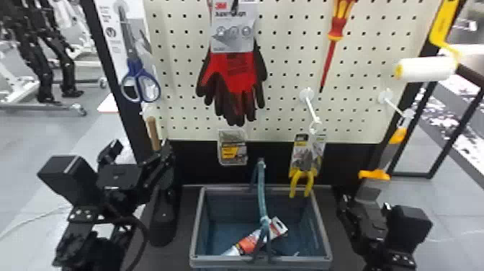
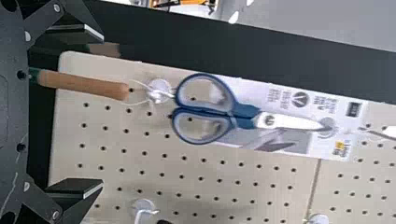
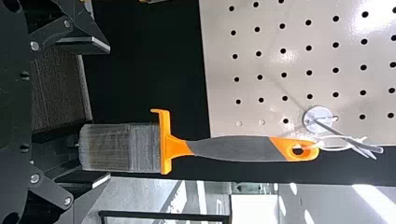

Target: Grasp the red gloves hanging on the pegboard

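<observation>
Gloves: red gloves hang high at the middle of the pegboard, fingers pointing down.
Left gripper: claw spread wide, low by the board's left edge, facing blue scissors.
Right gripper: claw spread wide, low right, facing an orange-handled brush.
Basket: below the gloves.

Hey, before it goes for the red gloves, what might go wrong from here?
1. The open left gripper faces the scissors and a wooden handle, not the red gloves; it may snag them moving over.
2. The brush hangs just ahead of the open right gripper; lifting that arm may knock it.
</observation>
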Controlling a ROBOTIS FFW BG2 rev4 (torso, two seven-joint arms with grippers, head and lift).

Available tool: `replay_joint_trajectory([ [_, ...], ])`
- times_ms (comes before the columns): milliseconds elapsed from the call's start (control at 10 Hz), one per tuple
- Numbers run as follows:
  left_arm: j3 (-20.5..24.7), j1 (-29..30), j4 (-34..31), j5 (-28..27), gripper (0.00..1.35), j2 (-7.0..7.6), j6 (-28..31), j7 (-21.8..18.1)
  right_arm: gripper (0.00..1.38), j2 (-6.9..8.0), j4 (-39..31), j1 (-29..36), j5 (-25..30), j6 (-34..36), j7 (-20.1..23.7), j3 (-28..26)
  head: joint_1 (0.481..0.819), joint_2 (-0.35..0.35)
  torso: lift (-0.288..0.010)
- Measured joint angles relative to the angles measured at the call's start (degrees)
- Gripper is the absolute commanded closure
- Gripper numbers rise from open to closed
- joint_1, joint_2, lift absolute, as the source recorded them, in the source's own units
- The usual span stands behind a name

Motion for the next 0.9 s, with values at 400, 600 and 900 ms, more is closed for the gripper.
replay_joint_trajectory([
  [400,-0.51,-4.15,-4.0,2.76,0.2,1.52,7.1,0.41,0.32,-0.01,0.12,0.05,-0.08,0.0,0.01,0.01,0.549,0.0,-0.1],
  [600,-1.26,-6.62,-5.28,4.08,0.2,2.51,8.55,0.46,0.32,-0.01,0.18,-0.02,-0.09,0.0,0.03,0.03,0.549,0.0,-0.1],
  [900,-3.02,-9.78,-5.9,4.43,0.2,3.49,8.39,1.97,0.32,-0.01,0.27,-0.08,-0.09,0.0,0.04,0.03,0.549,0.0,-0.1],
])
